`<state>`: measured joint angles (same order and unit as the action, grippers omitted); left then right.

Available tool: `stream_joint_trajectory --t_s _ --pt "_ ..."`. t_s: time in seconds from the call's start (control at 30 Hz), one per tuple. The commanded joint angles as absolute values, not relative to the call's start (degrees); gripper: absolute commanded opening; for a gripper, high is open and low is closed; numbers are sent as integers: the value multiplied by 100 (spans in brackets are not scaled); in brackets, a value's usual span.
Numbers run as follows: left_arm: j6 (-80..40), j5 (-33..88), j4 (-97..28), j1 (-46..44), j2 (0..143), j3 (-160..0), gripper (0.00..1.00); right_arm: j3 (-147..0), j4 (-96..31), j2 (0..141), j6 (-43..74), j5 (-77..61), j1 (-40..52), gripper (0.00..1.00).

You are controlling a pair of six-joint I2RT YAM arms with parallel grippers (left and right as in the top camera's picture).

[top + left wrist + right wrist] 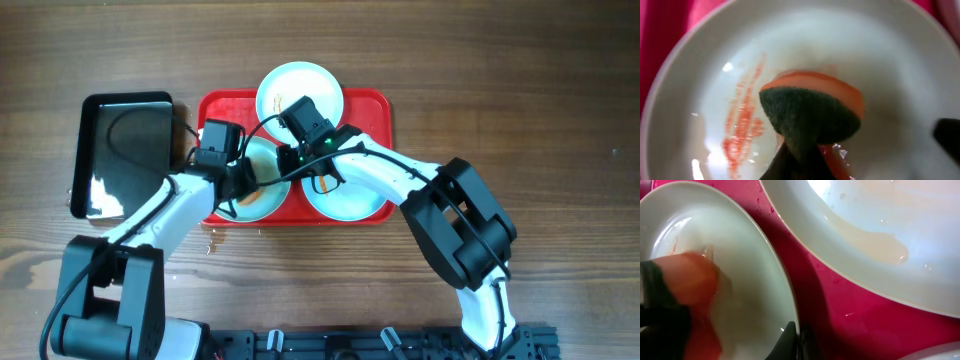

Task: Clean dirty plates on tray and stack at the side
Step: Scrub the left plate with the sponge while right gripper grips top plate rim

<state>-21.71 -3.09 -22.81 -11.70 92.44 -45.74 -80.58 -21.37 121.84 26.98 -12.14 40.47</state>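
Observation:
Three pale plates lie on the red tray (pixel 372 108): one at the back (pixel 300 90), one front right (pixel 350 200), one front left (pixel 265 200). My left gripper (pixel 243 186) is shut on an orange sponge with a green scrub side (pixel 810 112). It presses the sponge into the front left plate (pixel 880 50), beside an orange smear (pixel 742 125). My right gripper (pixel 796 342) is shut on that plate's rim (pixel 775 280), with one finger inside and one outside. The sponge (pixel 685 285) also shows in the right wrist view.
A smaller black glossy tray (pixel 125 150) sits left of the red tray. In the right wrist view a neighbouring plate (pixel 880 230) holds a pale film of liquid, and wet red tray floor (pixel 850 310) lies between the plates. Wooden table lies all round.

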Motion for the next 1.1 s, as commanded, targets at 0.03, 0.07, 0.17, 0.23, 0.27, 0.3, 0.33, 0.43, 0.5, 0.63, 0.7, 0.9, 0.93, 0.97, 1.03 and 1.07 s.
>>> stream_joint_trajectory --t_s 0.03,0.07,0.17,0.23,0.27,0.3,0.33,0.43,0.5,0.63,0.7,0.9,0.93,0.97,1.03,1.07 --pt "-1822 -2335 -2394 -1166 9356 -4318 4 -7946 -2171 12357 2696 -1135 4064 4" --pt "-1824 -2659 -2394 -1166 9356 -4318 4 -7948 -2174 12357 2696 -1135 4064 4" --pt "-1826 -2978 -2473 -1192 9264 -4429 4 -7946 -2169 12357 2698 -1135 4064 4" --pt "-1855 -3114 -2648 -1225 9170 -4606 4 -7946 -2161 12357 2700 -1135 4064 4" --pt "-1872 -3140 -2751 -1269 9078 -4744 4 -7946 -2161 12357 2703 -1135 4064 4" --pt "-1890 -3089 -2821 -1332 8962 -4897 4 -7948 -2161 12357 2700 -1135 4064 4" --pt "-1887 -2982 -2860 -1402 8833 -5015 4 -7946 -2161 12357 2700 -1133 4064 4" --pt "-1887 -2025 -2731 -1645 8414 -5162 4 -7946 -2158 12357 2703 -1135 4064 4" --pt "-1894 -1337 -2635 -1745 8322 -5162 4 -7946 -2161 12357 2703 -1135 4064 4" --pt "-2300 -1092 -2659 -1752 8573 -5159 4 -7948 -2158 12357 2722 -1164 4064 4" --pt "-2303 -1087 -2615 -1752 8855 -5157 4 -7948 -2158 12357 2722 -1162 4064 4" --pt "-2300 -862 -2067 -1752 9968 -5155 4 -7948 -2139 12357 2722 -1162 4064 4" --pt "-2300 -720 -1892 -1752 10121 -5155 4 -7948 -2139 12357 2722 -1162 4064 4" --pt "-2300 -607 -1739 -1752 10252 -5155 4 -7948 -2139 12357 2720 -1162 4064 4" --pt "-2292 -637 -1601 -1750 10414 -5155 4 -7948 -2139 12357 2718 -1160 4064 4" --pt "-2290 -884 -1608 -1737 10488 -5155 4 -7948 -2139 12357 2718 -1160 4064 4"
